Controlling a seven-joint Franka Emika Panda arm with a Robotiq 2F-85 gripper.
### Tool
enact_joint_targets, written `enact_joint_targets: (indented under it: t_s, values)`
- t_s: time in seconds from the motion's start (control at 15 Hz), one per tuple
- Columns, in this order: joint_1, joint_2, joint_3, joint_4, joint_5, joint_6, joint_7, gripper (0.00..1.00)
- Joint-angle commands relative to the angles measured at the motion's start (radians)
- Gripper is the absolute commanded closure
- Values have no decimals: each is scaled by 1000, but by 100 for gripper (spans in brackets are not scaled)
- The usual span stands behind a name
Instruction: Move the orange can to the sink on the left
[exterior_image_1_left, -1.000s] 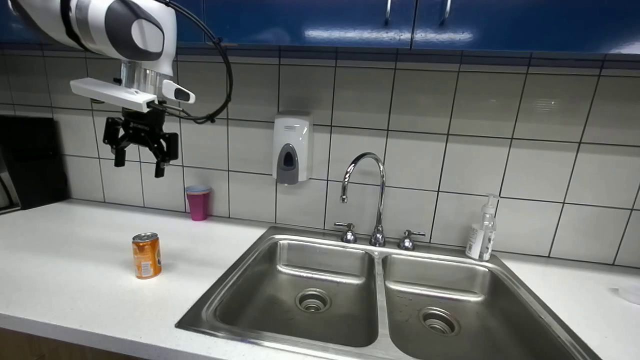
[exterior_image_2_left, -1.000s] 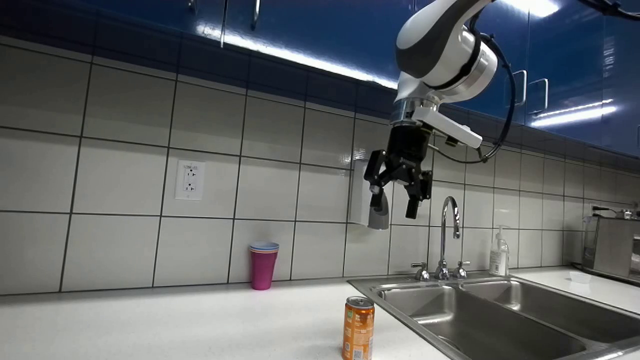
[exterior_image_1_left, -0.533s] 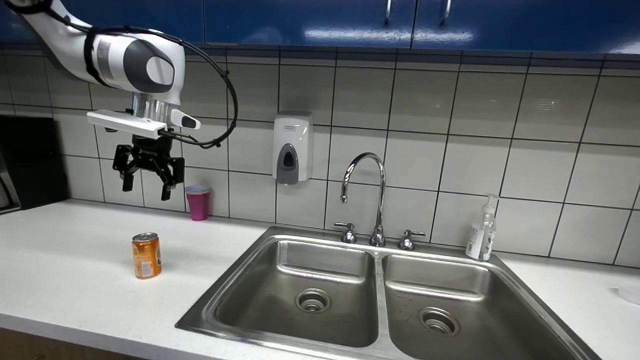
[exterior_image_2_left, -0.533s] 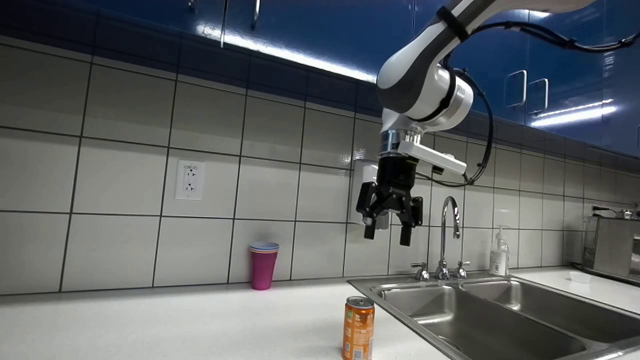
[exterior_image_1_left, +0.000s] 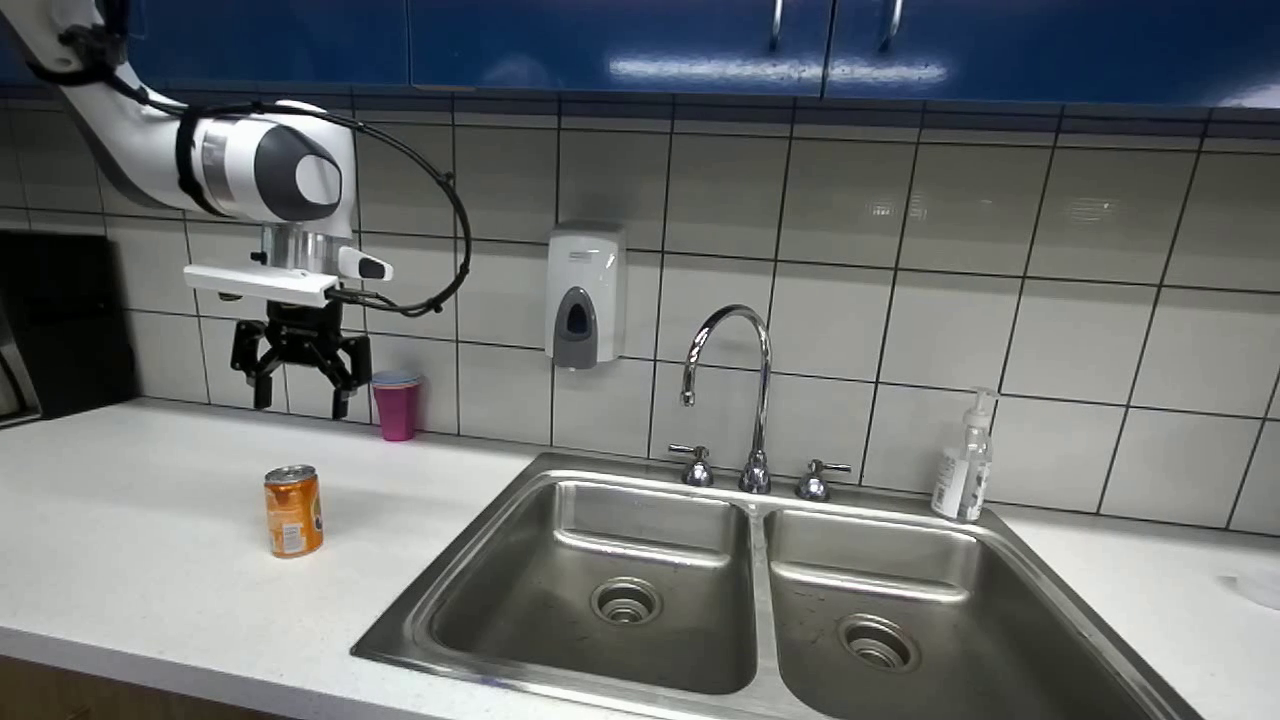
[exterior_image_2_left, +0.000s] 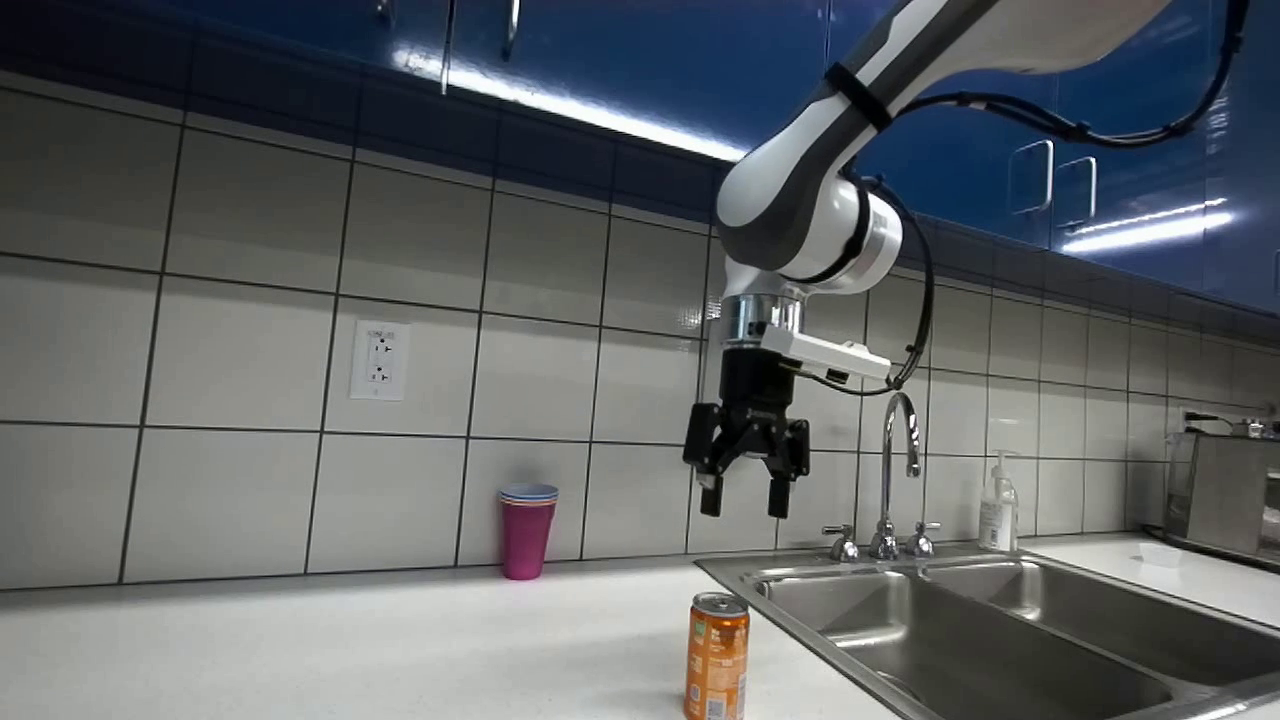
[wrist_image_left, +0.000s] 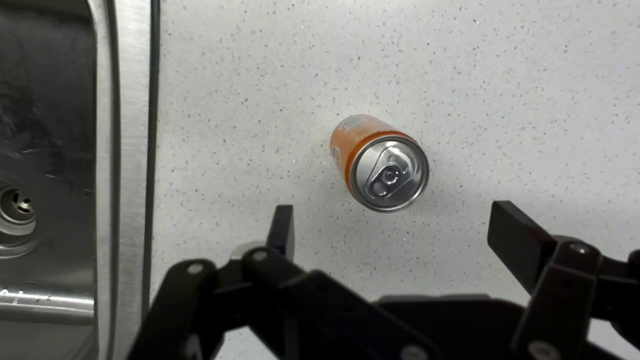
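Observation:
The orange can (exterior_image_1_left: 293, 512) stands upright on the white counter, left of the sink in an exterior view; it also shows in an exterior view (exterior_image_2_left: 717, 660), cut off at the bottom edge. In the wrist view the can (wrist_image_left: 377, 162) shows its silver lid, just beyond the fingertips and between their lines. My gripper (exterior_image_1_left: 302, 398) is open and empty, pointing down above counter height. It hangs above the can in an exterior view (exterior_image_2_left: 745, 500), and its fingers frame the lower wrist view (wrist_image_left: 392, 220). The steel double sink has a left basin (exterior_image_1_left: 510, 620) and a right basin (exterior_image_1_left: 960, 650).
A curved faucet (exterior_image_1_left: 762, 400) with two handles rises behind the sink. A stack of cups (exterior_image_1_left: 398, 408) stands by the tiled wall. A soap dispenser (exterior_image_1_left: 585, 300) hangs on the wall. A pump bottle (exterior_image_1_left: 965, 465) stands at the sink's back corner. Blue cabinets (exterior_image_1_left: 600, 45) hang above.
My gripper has come down toward the counter, moving slightly right in an exterior view and left in an exterior view. It stays open. The can has not moved.

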Motion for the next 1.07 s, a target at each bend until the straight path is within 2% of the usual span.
enact_joint_targets:
  t_s: [0.0, 0.33, 1.0]
  values:
    - [-7, 43, 26, 14, -13, 54, 22, 0]
    - [-2, 88, 39, 10, -26, 100, 26, 0]
    - [3, 140, 50, 10, -90, 109, 33, 0]
